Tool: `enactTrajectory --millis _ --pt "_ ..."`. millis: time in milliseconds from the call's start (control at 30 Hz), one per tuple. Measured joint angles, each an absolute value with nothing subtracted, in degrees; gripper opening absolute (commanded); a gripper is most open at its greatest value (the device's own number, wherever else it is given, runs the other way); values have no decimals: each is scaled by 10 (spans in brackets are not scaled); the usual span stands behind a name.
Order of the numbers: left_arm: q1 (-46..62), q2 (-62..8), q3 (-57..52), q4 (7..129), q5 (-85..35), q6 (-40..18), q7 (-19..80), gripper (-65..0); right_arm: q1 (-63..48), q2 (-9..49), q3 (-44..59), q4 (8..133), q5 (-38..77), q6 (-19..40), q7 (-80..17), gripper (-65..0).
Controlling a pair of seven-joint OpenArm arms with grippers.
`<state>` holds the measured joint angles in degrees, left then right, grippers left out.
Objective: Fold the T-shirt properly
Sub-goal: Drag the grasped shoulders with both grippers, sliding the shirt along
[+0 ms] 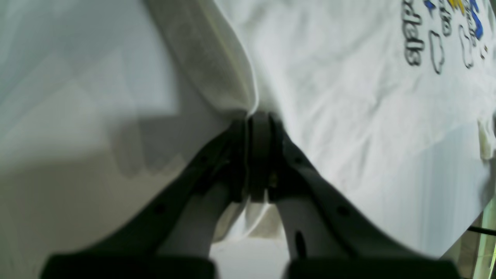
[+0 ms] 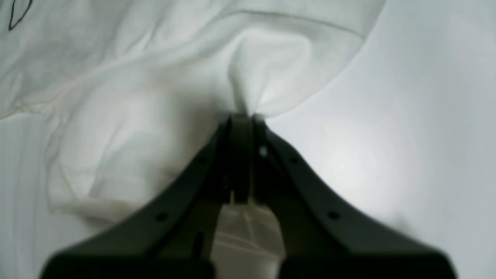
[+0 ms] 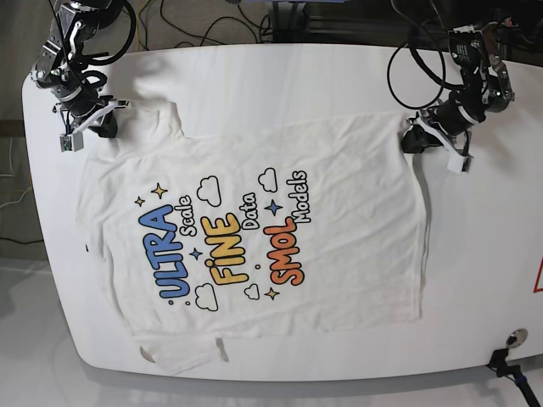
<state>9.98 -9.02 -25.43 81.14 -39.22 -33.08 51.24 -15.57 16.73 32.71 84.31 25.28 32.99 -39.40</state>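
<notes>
Nearest, one white T-shirt [image 3: 339, 254], printed "ULTRA Scale FiNE Data SMOL Models", spread across the table [image 3: 280, 373]. Farther, two grippers: left gripper [image 3: 407, 144] pinching its far right edge, right gripper [image 3: 110, 130] pinching cloth at far left.

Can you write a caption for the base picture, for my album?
Two tools pinch a white T-shirt with puffy clouds and stars.
</notes>
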Motion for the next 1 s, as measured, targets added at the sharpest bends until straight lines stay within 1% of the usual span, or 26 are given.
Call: enactTrajectory --millis 167,400,833,1000 --pt "114 -93 -231 825 -387 -330 510 -650 -172 181 318 858 252 330 -400 -650" --pt "163 -98 -246 880 -384 -330 521 -650 -210 196 319 918 240 328 -416 -650" --pt "274 -123 -307 941 -386 -333 522 -650 -289 179 401 995 257 337 -424 -650" --pt "302 -118 -338 973 -380 -324 544 -650 -307 178 398 1016 262 340 -434 -650"
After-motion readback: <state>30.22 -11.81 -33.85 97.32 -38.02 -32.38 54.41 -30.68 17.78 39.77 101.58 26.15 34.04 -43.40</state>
